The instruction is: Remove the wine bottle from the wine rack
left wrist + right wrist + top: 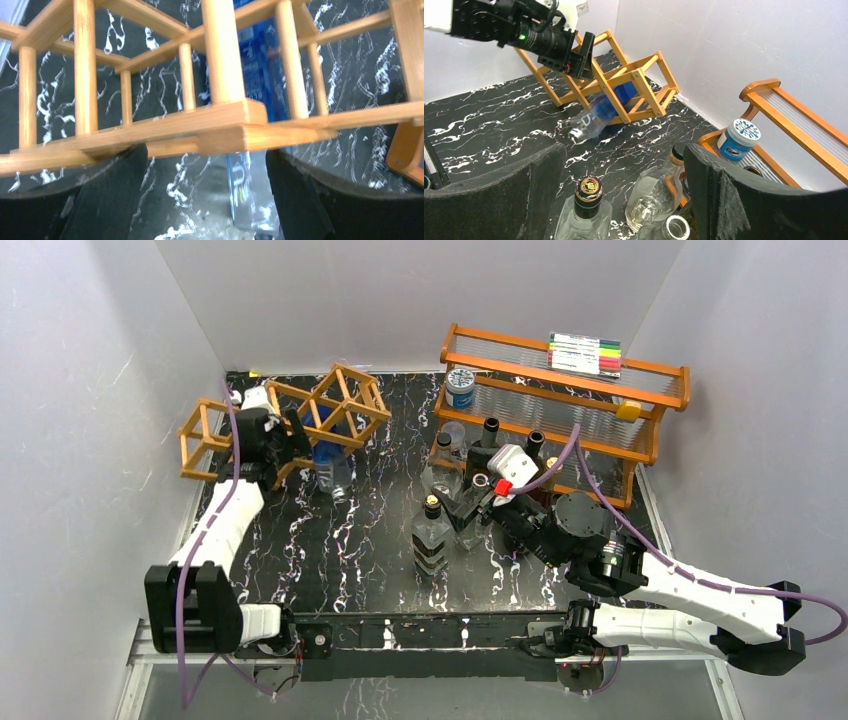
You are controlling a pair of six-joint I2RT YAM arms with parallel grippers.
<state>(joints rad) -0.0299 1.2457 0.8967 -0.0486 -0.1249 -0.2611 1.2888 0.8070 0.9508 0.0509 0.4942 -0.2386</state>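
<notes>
Partly out of sight

Rear left on the table (370,530), the wine rack (290,420) sits tilted; the left gripper (205,165), jaws wide, straddles a joint without clamping, and the right gripper (623,150) gapes empty. The wine bottle (596,115) lies through one cell, sticks masking its blue label

Both arms are built from white shell links joined by round black joints. The left arm (222,523) is fitted with a boxy black shoulder block (192,605), and a purple cable (233,435) is run along it. On the right arm (700,592) a bare metal motor (612,560) is seen, and a second purple cable (590,480) is carried. The left hand (297,437) is black, with a small green light (522,36) shown on its body. The right hand (624,155) is given wide black fingers (744,200) with a felt-like face, and a white box (515,462) with a red part (503,487) is mounted behind it.
</notes>
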